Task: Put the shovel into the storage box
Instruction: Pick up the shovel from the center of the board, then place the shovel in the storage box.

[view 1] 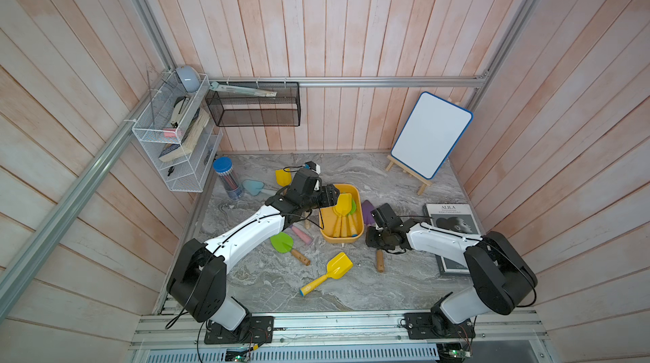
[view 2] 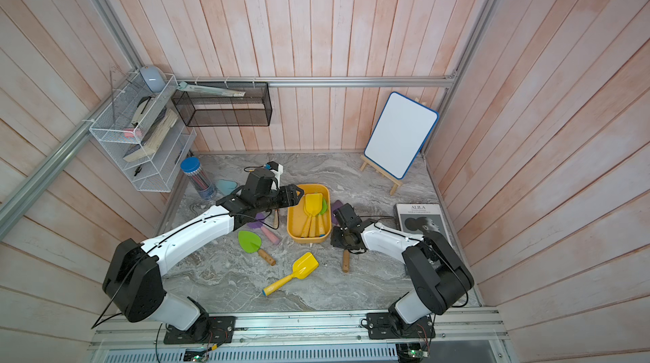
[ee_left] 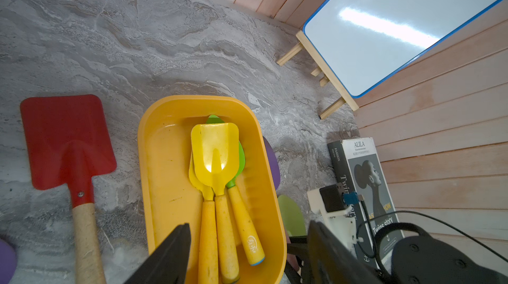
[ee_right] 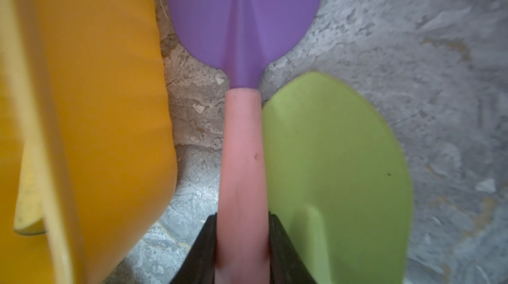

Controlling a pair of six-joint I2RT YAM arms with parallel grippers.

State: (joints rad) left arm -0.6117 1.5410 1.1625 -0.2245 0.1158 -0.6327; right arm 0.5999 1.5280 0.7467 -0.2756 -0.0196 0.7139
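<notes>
Right wrist view: right hand (ee_right: 243, 218) grips purple shovel (ee_right: 242, 16) beside storage box (ee_right: 96, 104) wall; left hand (ee_left: 248, 225) open.

- Left arm (view 1: 253, 238), right arm (view 1: 439, 240): white shells, bulky black joints.
- Thin black cables (view 1: 246, 227) tied along both.
- Left pincer (ee_left: 247, 255), right pincer (ee_right: 243, 249): black wedge-shaped fingers (ee_left: 170, 255).

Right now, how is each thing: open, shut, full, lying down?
Storage box, three shovels lying inside.
Left hand, open, over the box.
Right hand, shut on the pink handle of the purple shovel.
Purple shovel, lying on the table.
Yellow shovel, lying on the table.
Pencil jar, upright, lid on.
Whiteboard, blank, propped on its stand.
</notes>
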